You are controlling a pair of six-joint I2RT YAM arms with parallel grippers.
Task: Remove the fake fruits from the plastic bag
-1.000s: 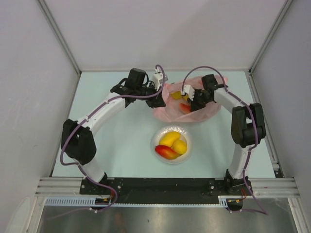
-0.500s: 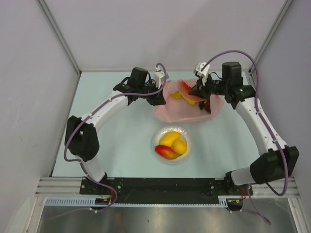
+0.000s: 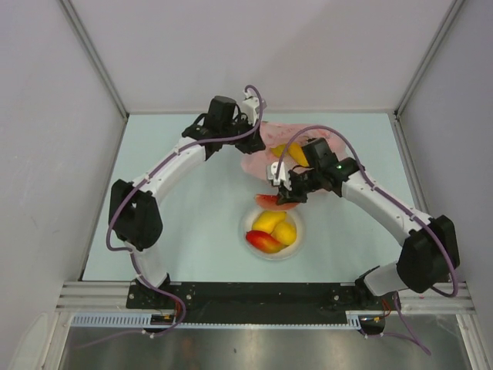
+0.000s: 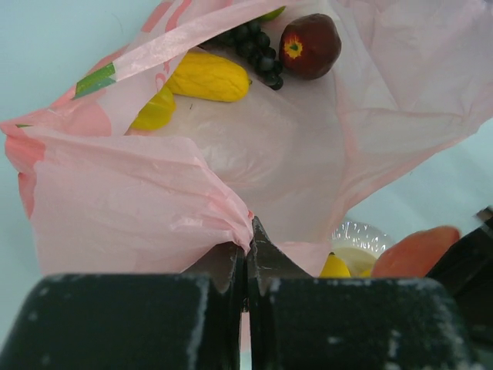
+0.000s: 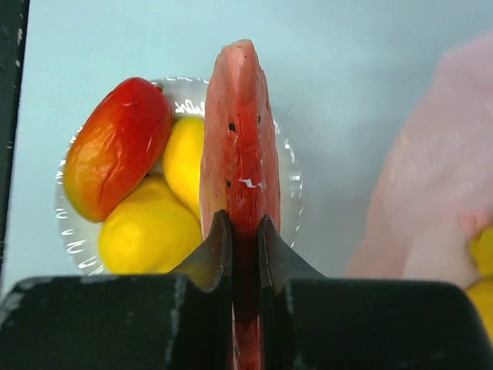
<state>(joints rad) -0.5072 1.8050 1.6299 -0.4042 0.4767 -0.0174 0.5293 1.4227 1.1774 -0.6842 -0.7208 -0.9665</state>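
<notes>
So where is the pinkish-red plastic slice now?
The slice is centre in the top view, clamped in the right gripper over the far rim of the white round plate, nearer than the translucent pink bag.

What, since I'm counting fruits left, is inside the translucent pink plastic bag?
Visible: two yellow oval fruits, dark purple grape bunch, dark red apple, a green sliver. The pink bag's folds hide any others.

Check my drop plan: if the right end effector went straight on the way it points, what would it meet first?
Probably the bare table beyond the white plate: the right end effector, shut on the pinkish-red slice, aims there, though depth is unclear.
</notes>
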